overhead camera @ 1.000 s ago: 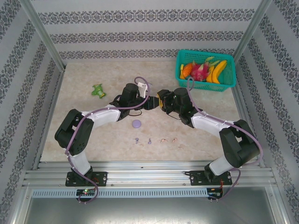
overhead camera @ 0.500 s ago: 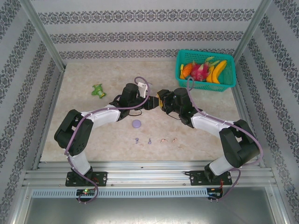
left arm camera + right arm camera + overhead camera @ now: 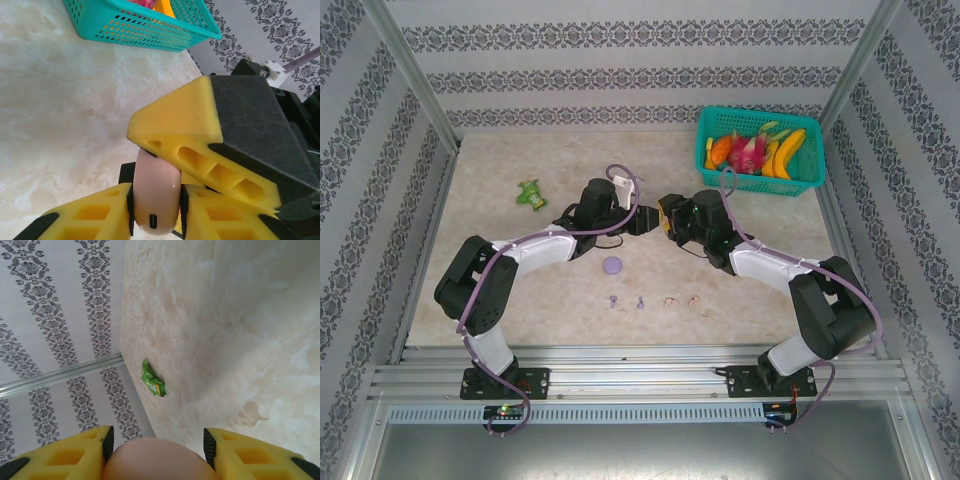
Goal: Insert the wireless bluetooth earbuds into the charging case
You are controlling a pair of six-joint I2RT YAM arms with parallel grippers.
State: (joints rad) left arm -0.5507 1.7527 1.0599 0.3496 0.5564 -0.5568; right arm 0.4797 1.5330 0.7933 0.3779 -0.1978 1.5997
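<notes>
Left claw [image 3: 156,210] and right claw [image 3: 156,440] are meeting above mid-surface, with both arms reaching forward and angling inward. Each is clamping the same pale pink case [image 3: 154,185]. 4 earbuds [image 3: 641,302] are lying in a row on the surface [image 3: 520,280] nearer the bases, close to a purple case [image 3: 612,265].

Bright, even light falls from above, and the tabletop [image 3: 520,270] looks pale and washed, with only soft, faint shadows beneath the arms [image 3: 535,248]. A small glint sits on the pink case [image 3: 155,195] in the left wrist view; in the right wrist view it blurs — out of focus.
</notes>
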